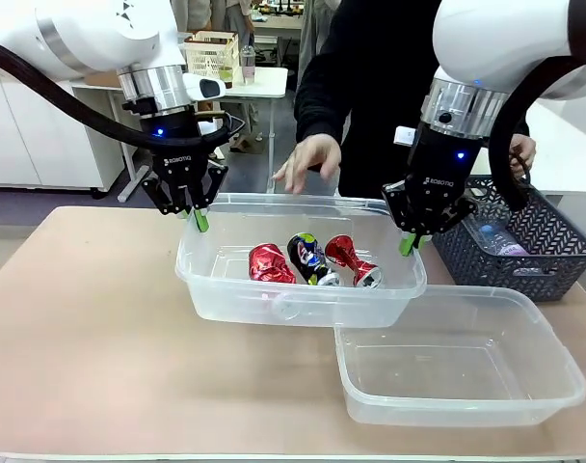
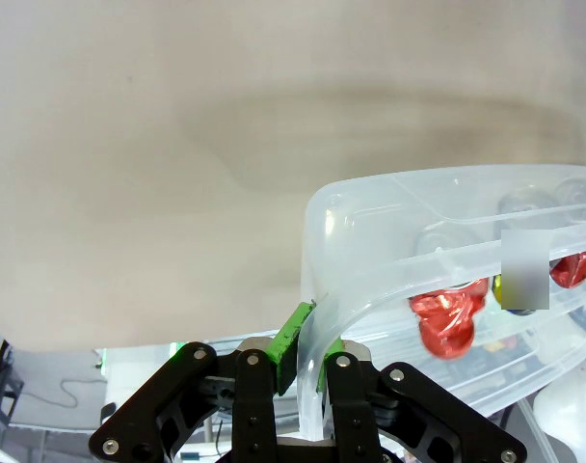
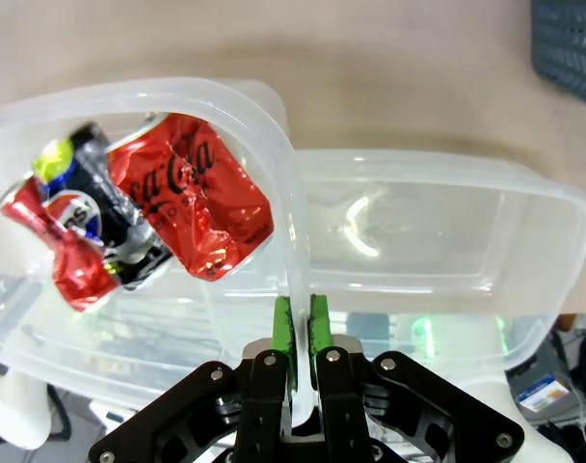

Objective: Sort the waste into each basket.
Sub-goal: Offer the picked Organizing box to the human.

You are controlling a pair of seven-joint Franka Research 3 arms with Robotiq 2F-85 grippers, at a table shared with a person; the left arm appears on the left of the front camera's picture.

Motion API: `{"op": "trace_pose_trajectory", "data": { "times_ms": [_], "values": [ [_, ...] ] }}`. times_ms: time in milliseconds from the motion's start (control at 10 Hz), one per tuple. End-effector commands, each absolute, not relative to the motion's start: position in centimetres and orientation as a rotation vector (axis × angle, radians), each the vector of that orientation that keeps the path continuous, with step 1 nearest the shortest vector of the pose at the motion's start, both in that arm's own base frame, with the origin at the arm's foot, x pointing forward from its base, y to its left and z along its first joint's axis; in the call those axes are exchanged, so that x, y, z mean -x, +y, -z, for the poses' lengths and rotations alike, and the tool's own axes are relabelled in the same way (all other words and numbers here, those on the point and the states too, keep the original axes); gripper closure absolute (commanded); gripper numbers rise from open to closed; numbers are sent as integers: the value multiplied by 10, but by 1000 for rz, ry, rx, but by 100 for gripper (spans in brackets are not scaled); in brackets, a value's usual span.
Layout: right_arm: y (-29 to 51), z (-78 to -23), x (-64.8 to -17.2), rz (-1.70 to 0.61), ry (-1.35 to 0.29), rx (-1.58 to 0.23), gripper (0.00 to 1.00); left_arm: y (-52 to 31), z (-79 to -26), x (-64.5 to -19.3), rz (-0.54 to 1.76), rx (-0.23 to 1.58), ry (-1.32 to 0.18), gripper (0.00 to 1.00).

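Front view: your left pincer (image 1: 199, 220) is squeezed shut on the left end of the rim of the tub with the cans (image 1: 216, 289). Left wrist view shows its green pads (image 2: 295, 336) pinching the bent rim, one pad inside the wall and one outside. Three squashed cans (image 1: 307, 260) lie in the middle of this tub, between your two pincers. Two are red and one is dark blue. Your right pincer (image 1: 409, 243) is squeezed shut on the right end of the same rim.

So the tub hangs between your two arms, and I think the step is to carry it. Move both arms together, slowly. Hold both ends at the same height, or the cans can roll to one side. Do not pull the ends apart, or the thin rim can slip out of the pads.

The empty tub (image 1: 447, 410) sits on the desk (image 1: 91, 318) just in front, to the right. A dark grey basket (image 1: 553, 246) with a bottle (image 1: 500, 241) is at the far right.
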State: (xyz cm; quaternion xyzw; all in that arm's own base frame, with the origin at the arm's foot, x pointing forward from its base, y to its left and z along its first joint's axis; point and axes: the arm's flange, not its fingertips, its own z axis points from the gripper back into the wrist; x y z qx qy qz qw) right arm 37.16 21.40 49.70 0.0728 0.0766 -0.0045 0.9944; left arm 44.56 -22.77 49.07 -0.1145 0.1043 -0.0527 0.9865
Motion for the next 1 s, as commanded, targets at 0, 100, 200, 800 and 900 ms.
{"op": "trace_pose_trajectory", "data": {
  "times_ms": [0,100,200,800,900],
  "values": [
    [214,-501,-372,4,156,-137,92,-226,-496,-440,105,252,203,94],
    [214,-501,-372,4,156,-137,92,-226,-496,-440,105,252,203,94],
    [214,-501,-372,4,156,-137,92,-226,-496,-440,105,252,203,94],
    [219,-510,-389,-13,171,-144,92,-231,-503,-465,119,217,217,94],
    [224,-523,-412,-27,174,-122,92,-226,-515,-494,61,175,182,94]
  ]
}}
